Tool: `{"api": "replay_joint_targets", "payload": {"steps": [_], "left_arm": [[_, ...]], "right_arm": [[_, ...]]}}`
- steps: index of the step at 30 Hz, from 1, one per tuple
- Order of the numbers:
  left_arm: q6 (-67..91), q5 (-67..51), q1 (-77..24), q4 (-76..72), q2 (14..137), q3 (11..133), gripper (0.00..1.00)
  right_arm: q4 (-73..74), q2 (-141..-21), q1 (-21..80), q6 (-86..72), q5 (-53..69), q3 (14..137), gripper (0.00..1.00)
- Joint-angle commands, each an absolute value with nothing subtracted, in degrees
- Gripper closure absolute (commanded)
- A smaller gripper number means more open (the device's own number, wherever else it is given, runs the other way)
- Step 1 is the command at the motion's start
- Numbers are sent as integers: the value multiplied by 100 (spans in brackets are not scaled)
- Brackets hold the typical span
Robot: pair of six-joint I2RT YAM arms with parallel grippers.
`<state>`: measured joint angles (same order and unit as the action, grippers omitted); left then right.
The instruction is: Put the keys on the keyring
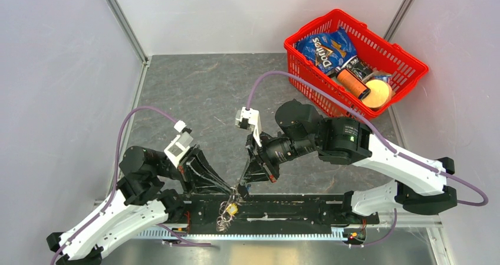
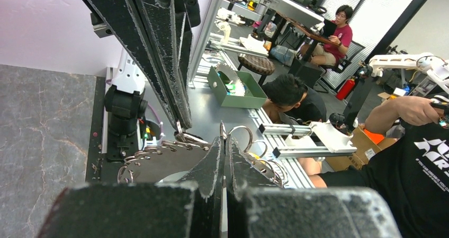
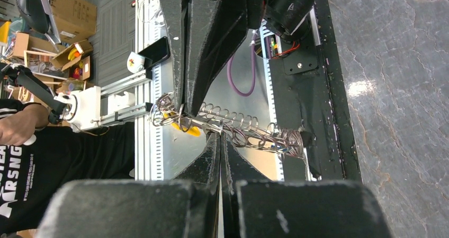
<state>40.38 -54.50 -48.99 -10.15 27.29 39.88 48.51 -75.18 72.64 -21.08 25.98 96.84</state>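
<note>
Nearest the left wrist camera, the left arm's jaws are pressed together with no gap. Their tips appear to pinch the large metal keyring (image 2: 153, 161), a disc with small wire rings around its rim. In the right wrist view the right arm's jaws are likewise shut, meeting that keyring (image 3: 238, 134) from the opposite side. Both arms therefore hold one bundle between them, in the air over the black base rail (image 1: 295, 209) at the near edge of the grey marbled counter (image 1: 194, 94).

As I judge it, the main risk is the shared grip. If the arms pull or twist unevenly, the thin wire could slip from one pair of tips. The bundle would then swing, or fall past the counter's edge, where it would be hard to recover. A small yellow-headed key (image 3: 189, 130) sits among the loops, and I cannot tell whether it is threaded on or only caught there. If it is loose, a jolt could shake it off.

From above, the keyring (image 1: 224, 218) is a small tangle with the yellow-headed key (image 1: 232, 208) as a speck. That view alone shows how the arms converge and the red plastic basket (image 1: 383, 39) of groceries far behind. The left wrist view shows the disc almost face-on, and the right wrist view shows it edge-on. A black key head and a bit of blue can be made out by the right arm's tips.
</note>
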Motion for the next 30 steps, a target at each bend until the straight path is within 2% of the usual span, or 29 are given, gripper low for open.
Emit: {"api": "replay_joint_targets", "payload": {"steps": [1, 30], "left_arm": [[3814, -5546, -4930, -1125, 2609, 4122, 98], [3562, -5085, -4926, -1028, 2386, 4234, 98]], "right_arm": [[4840, -7536, 7294, -2191, 2458, 9942, 100], [4118, -7050, 7293, -2496, 2882, 8971, 100]]}}
